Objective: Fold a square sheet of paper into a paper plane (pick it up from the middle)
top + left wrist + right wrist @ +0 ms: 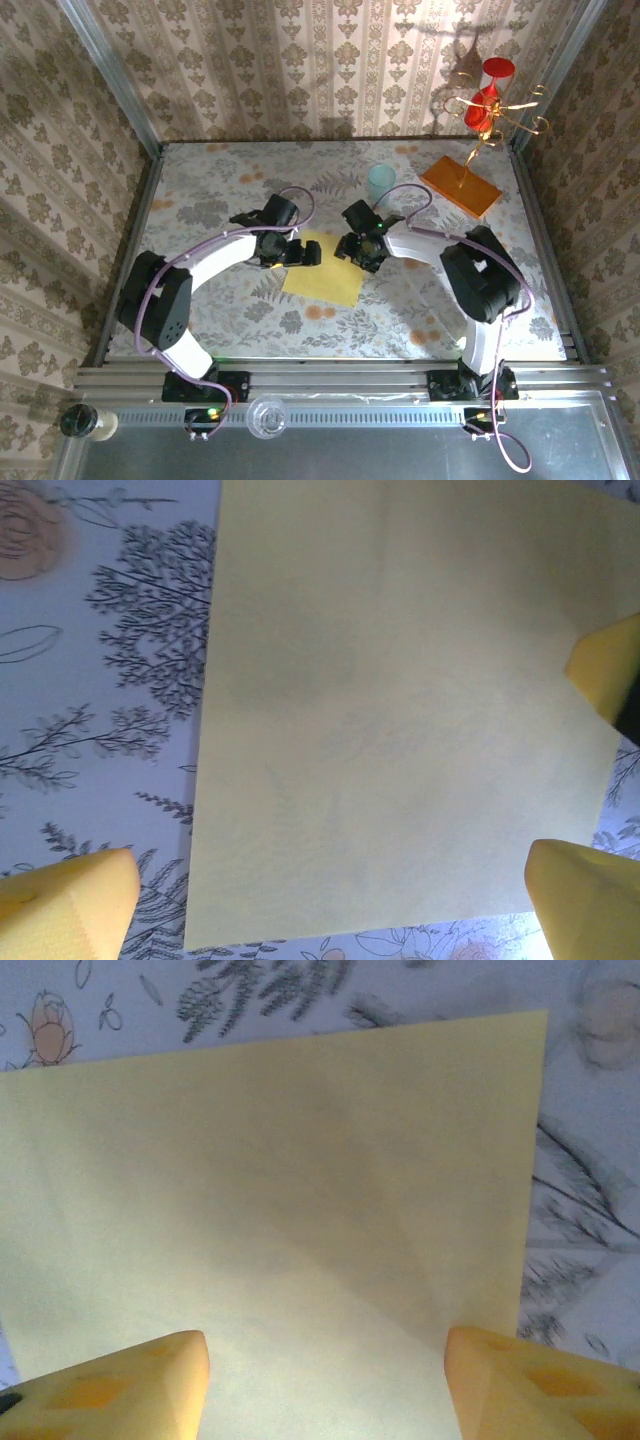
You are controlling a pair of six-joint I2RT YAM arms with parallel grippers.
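Observation:
The square sheet of paper is plain yellow and lies flat on the floral tabletop, with faint diagonal creases showing in the right wrist view. My left gripper hovers over the sheet's left part, open, its yellow fingertips wide apart and the paper lying below and beyond them. My right gripper stands over the sheet's upper right part, open, and the paper lies untouched between its fingertips. One of its yellow fingers pokes in at the right edge of the left wrist view.
A pale teal cup stands just behind the right gripper. At the back right is an orange slab with a gold stand holding red pieces. Metal rails edge the table.

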